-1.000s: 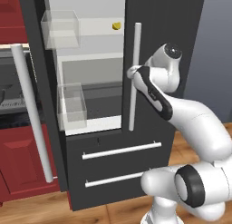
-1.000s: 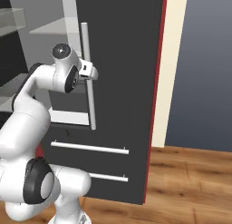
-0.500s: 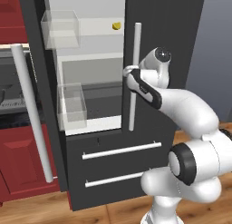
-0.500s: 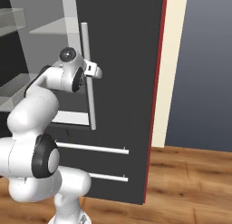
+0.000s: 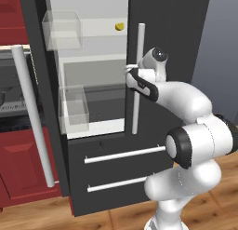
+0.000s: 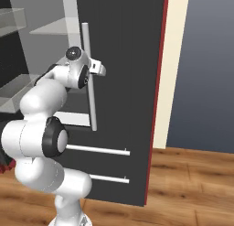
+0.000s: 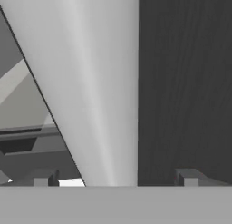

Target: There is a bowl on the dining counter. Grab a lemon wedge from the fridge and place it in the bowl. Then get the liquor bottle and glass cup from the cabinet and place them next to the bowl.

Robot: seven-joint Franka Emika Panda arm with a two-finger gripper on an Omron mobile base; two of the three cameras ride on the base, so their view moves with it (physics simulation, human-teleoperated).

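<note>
Gripper: the gripper [image 7: 115, 180] is spread wide around the pale bar handle [image 5: 137, 75] of the right fridge door, one finger tip on each side of it, nothing pinched
Handle: fills the middle of the hand view, running straight up from between the finger tips; whether the fingers touch it cannot be told
Change: over the last second the elbow has swung outward and upward while the hand stayed at the same height on the bar; the jaws have not begun to close
Fridge: the fridge [image 5: 172, 33] has its left door swung open and the pale inside exposed; the right door looks shut
Lemon wedge: the lemon wedge [image 5: 119, 26] sits on the upper shelf, near the inner edge of the right door, well above the hand
Clear bins: two clear bins [image 5: 62, 29] on the open left side
Meaning: the arm seems posed to work the right door, probably for a clear reach to the wedge; the fetch itself is not yet begun
</note>
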